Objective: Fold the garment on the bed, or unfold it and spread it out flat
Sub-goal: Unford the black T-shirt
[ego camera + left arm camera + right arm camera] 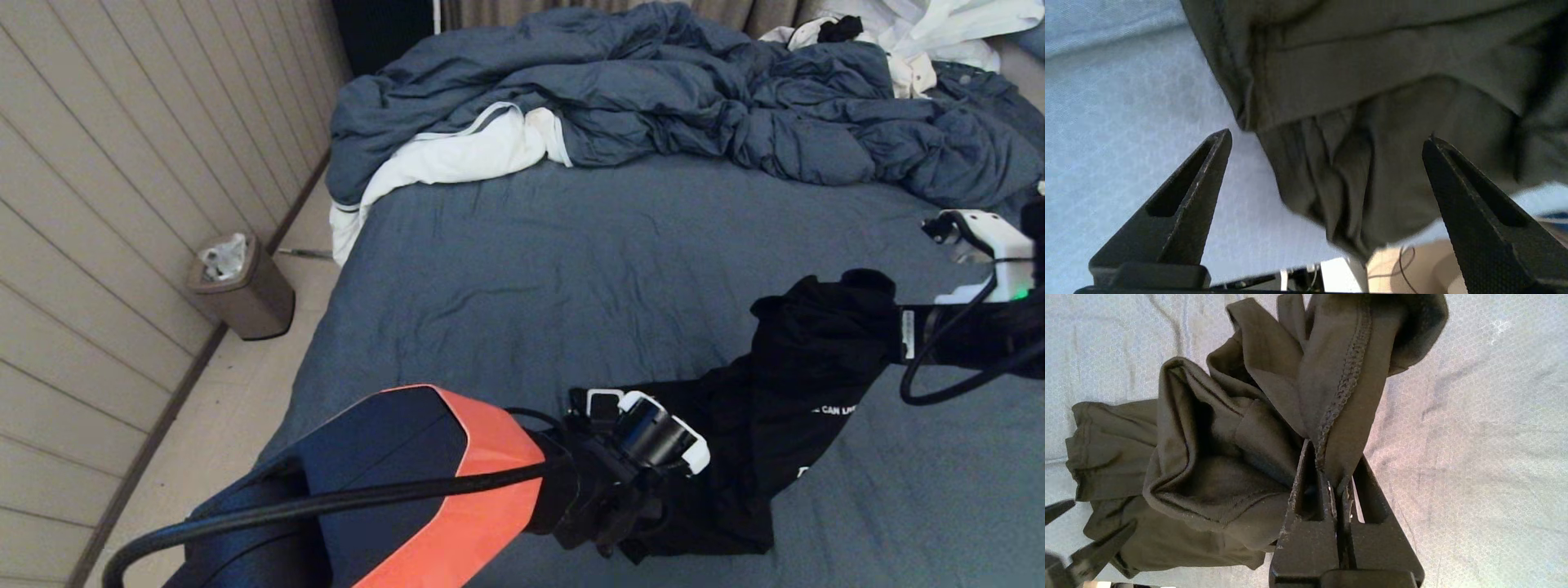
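The garment [784, 392], a black T-shirt with a bit of white lettering showing, hangs bunched over the bed [571, 269], its lower end trailing on the sheet. My right gripper [891, 335] is at its upper end, raised above the sheet. In the right wrist view that gripper [1333, 457] is shut on a stitched edge of the garment [1216, 457]. My left gripper [633, 531] is at the garment's lower end near the bed's front edge. It stands open [1329, 136], and the hanging cloth [1372, 81] lies past its fingertips, gripped by neither finger.
A rumpled blue duvet [694, 98] with white lining fills the far part of the bed. White clothes [922, 33] lie at the back right. A brown bin [242, 286] stands on the floor by the panelled wall to the left.
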Robot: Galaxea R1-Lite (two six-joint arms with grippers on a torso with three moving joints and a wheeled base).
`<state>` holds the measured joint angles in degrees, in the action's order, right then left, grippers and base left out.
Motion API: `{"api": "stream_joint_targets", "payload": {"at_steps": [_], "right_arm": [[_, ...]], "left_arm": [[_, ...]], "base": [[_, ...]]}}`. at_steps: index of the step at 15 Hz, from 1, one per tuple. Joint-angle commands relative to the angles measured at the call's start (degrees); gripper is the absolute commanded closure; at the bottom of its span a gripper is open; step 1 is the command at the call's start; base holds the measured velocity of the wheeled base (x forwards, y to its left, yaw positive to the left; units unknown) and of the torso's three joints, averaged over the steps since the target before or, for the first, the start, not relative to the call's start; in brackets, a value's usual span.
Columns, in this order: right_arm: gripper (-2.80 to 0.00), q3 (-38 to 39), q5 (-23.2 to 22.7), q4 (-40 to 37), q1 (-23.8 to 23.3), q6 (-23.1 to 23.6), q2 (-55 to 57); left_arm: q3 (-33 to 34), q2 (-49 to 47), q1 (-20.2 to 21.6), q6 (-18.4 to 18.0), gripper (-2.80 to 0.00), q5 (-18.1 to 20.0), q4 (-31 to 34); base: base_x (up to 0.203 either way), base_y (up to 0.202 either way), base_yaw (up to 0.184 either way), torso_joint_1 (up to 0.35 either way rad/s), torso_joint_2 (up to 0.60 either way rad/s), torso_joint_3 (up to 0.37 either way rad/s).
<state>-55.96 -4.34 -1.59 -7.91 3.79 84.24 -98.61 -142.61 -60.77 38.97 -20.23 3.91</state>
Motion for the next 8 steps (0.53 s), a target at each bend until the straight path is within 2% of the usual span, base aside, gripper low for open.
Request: {"api": "stream_joint_targets", "payload": {"at_steps": [1, 4, 8], "right_arm": [[0.0, 0.79, -0.23, 0.33, -0.17, 0.08, -0.3], [0.0, 1.63, -0.74, 3.41, -0.88, 0.23, -0.21], [0.0, 1.43, -0.76, 3.52, -0.88, 0.78, -0.04]], "left_arm": [[-4.44, -2.68, 0.28, 0.44, -2.8, -1.17, 1.46], [-11.05, -4.84, 2.57, 0.42, -2.8, -3.38, 3.48], [-11.44, -5.83, 4.78, 0.56, -2.8, -3.5, 4.91]], "base": [[0.0, 0.0, 0.0, 0.0, 0.0, 0.0], [0.0, 0.0, 0.0, 0.0, 0.0, 0.0], [0.0, 0.0, 0.0, 0.0, 0.0, 0.0]]}}
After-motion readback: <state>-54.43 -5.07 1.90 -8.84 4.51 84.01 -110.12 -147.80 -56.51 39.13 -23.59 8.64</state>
